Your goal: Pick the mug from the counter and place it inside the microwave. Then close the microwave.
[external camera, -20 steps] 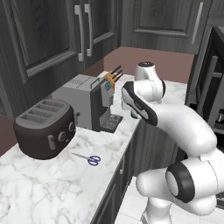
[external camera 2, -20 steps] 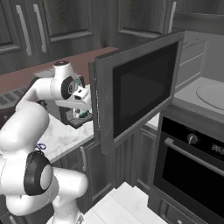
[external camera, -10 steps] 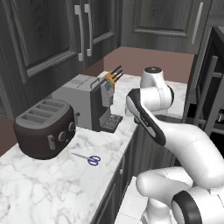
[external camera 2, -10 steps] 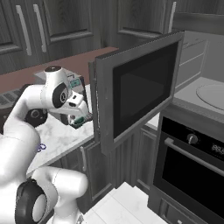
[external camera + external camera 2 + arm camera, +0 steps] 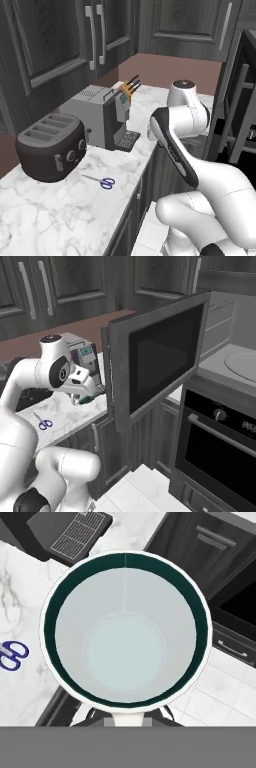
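Swinging away from the coffee machine (image 5: 102,117) over the last second, the arm has carried the mug (image 5: 125,629) off the counter (image 5: 60,210) toward the cabinet edge, its elbow folding down in the left base view. Jaws are clamped narrow on the mug, which hangs at the gripper (image 5: 87,397) above the counter's front edge, just left of the open microwave (image 5: 160,356) door. That suggests the pick is done and the carry to the oven cavity is under way. From the hand view the mug looks empty: a pale grey-white cylinder with a smooth light interior and a dark teal-green band inside its rim. Beyond it lie blue scissors (image 5: 12,654) on the marble.
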Robot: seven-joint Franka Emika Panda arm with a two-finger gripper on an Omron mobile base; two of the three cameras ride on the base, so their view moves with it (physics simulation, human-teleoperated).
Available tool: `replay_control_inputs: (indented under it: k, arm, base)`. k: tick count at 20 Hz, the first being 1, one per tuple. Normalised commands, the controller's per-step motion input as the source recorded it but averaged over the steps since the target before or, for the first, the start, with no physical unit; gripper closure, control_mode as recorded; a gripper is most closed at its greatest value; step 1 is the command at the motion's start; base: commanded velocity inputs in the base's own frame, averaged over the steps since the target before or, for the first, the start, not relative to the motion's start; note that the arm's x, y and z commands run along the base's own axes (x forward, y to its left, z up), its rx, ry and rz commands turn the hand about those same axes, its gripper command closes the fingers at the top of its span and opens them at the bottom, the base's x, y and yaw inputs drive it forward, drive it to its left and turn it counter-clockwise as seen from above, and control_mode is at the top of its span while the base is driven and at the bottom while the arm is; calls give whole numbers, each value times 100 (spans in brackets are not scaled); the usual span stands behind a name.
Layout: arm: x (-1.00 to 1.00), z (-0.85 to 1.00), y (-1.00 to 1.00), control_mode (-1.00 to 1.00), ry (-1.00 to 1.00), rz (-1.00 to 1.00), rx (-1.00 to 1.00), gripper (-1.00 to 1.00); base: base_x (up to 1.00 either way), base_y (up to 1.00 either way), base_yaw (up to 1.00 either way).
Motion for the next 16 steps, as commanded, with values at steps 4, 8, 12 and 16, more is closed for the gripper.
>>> replay_control_inputs:
  k: [4,8,12,16]
  arm:
    - [-47,6,0,-100,0,0,0,100]
    - [-47,0,0,-100,0,0,0,100]
    - [-49,0,0,-100,0,0,0,100]
    - [-45,0,0,-100,0,0,0,100]
  base:
    - [0,0,0]
    - [0,0,0]
    - [0,0,0]
    - [0,0,0]
